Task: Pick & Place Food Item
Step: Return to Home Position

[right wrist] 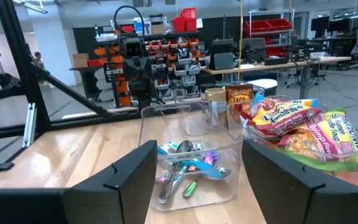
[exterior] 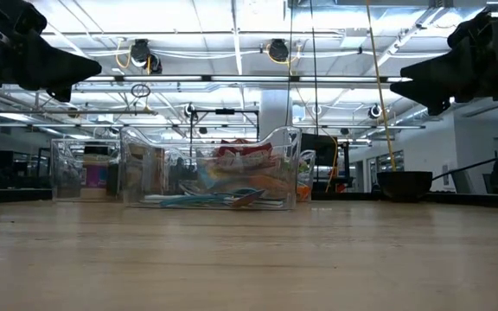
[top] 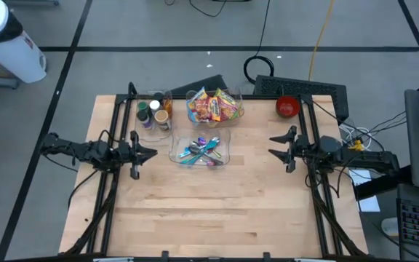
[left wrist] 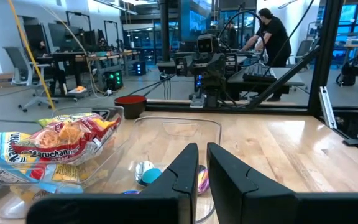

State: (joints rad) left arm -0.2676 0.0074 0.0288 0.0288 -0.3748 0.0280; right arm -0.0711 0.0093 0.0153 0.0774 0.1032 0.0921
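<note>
A clear bin (top: 214, 106) of coloured snack and noodle packets stands at the table's far middle; the packets also show in the left wrist view (left wrist: 55, 146) and the right wrist view (right wrist: 297, 127). In front of it a clear tray (top: 201, 150) holds coloured spoons (right wrist: 188, 168). My left gripper (top: 151, 153) hovers above the table left of the tray, its fingers nearly together and empty. My right gripper (top: 271, 145) hovers right of the tray, open and empty.
A clear bin of jars and bottles (top: 155, 113) stands at the far left. A red bowl (top: 287, 108) sits at the far right, by a black keyboard (top: 300, 89). Bare wooden table (top: 209, 211) lies toward the near edge. A person (left wrist: 269, 34) stands beyond the table.
</note>
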